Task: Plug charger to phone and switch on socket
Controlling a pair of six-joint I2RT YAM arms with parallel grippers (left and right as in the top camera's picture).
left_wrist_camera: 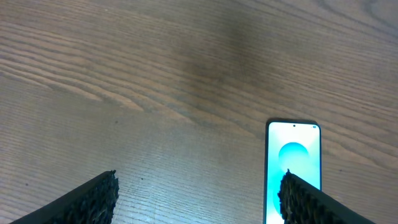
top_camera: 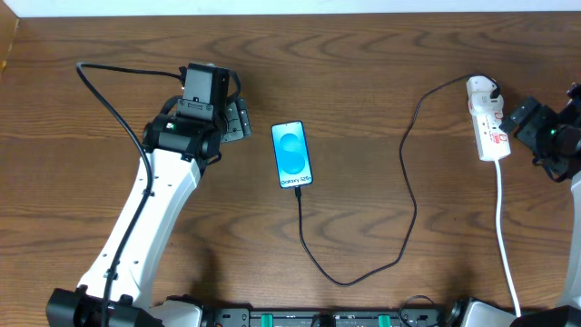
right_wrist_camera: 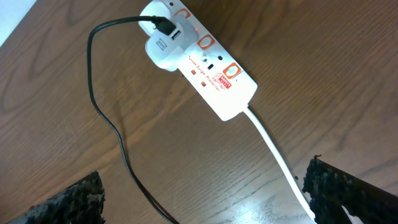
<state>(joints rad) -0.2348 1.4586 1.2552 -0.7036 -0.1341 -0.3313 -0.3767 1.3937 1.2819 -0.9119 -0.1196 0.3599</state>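
The phone (top_camera: pixel 292 154) lies flat mid-table, its cyan screen lit; it also shows in the left wrist view (left_wrist_camera: pixel 292 158). The black charger cable (top_camera: pixel 410 195) runs from the phone's bottom edge, loops toward the front and rises to the white adapter (top_camera: pixel 482 89), which sits in the white power strip (top_camera: pixel 492 127). My left gripper (top_camera: pixel 240 119) is open and empty just left of the phone (left_wrist_camera: pixel 199 199). My right gripper (top_camera: pixel 521 119) is open and empty just right of the strip. The right wrist view shows the strip (right_wrist_camera: pixel 214 68), adapter (right_wrist_camera: pixel 164 46), cable (right_wrist_camera: pixel 102 118) and open fingers (right_wrist_camera: pixel 205 199).
The strip's thick white cord (top_camera: pixel 502 227) runs from the strip to the table's front edge; it also shows in the right wrist view (right_wrist_camera: pixel 273 149). The left arm (top_camera: pixel 150 209) crosses the table's left part. The table's far edge (top_camera: pixel 290 13) is at the top.
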